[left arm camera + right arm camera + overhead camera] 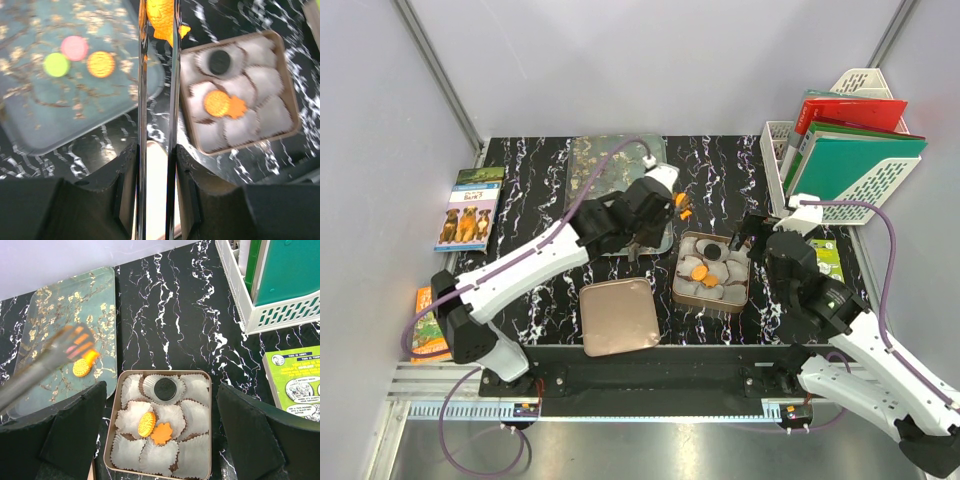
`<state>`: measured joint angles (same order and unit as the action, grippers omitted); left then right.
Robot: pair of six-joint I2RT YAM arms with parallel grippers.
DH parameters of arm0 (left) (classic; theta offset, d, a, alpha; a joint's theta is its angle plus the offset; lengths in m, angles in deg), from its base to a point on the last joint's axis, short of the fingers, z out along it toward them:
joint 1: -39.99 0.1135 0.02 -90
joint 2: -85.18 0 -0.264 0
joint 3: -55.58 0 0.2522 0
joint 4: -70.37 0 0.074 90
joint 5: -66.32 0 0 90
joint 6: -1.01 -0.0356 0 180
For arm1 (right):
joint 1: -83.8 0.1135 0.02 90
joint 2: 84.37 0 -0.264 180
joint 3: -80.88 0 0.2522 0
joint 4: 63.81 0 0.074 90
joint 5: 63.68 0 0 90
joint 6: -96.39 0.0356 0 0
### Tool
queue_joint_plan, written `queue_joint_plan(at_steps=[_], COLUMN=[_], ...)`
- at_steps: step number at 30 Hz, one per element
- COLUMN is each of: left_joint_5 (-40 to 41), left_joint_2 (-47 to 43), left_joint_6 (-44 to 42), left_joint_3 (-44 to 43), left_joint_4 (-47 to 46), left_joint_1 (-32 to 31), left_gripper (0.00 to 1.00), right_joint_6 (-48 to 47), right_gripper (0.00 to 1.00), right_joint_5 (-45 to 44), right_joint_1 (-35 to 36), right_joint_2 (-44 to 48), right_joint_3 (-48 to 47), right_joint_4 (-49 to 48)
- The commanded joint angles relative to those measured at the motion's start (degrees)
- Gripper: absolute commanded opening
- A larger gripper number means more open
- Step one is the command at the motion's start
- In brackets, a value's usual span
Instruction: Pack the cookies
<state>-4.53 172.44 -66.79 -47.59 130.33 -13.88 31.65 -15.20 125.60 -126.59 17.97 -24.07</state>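
My left gripper [638,215] [156,150] is shut on metal tongs [141,100]. The tong tips pinch an orange fish-shaped cookie [162,22] [683,207] above the gap between the tray and the tin. Green [56,64], pink [74,48] and orange [100,64] round cookies lie on the floral tray [45,125] [595,160]. The open tin [745,290] [207,440] holds pale wrappers, a dark brown cookie [165,389], an orange round cookie [146,423] and an orange leaf cookie [162,433]. My right gripper [748,240] [160,440] is open and empty above the tin's right side.
The rose-gold tin lid [617,316] lies near the front edge, left of the tin. A white file rack with folders [845,150] stands at the back right, with a green booklet [295,387] in front of it. A dog book [470,208] lies at the left.
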Motion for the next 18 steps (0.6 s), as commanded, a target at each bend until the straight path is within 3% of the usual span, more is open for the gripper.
queue_joint_plan(at_steps=[1, 18], left_joint_5=[-3.2, -13.4], left_joint_2=[2.6, 12.5], left_joint_6=[-2.2, -5.2], left_joint_3=[-5.2, -9.3], left_joint_4=[-1.7, -4.5], left_joint_1=[-3.0, -7.6], left_gripper=[0.00, 0.00], right_joint_6=[-0.9, -1.1], right_gripper=[1.00, 1.00], right_joint_5=[-2.6, -3.0], right_joint_1=[-0.1, -0.1], right_joint_2=[1.0, 1.3], right_joint_3=[-1.1, -1.3], right_joint_4=[-1.3, -1.1])
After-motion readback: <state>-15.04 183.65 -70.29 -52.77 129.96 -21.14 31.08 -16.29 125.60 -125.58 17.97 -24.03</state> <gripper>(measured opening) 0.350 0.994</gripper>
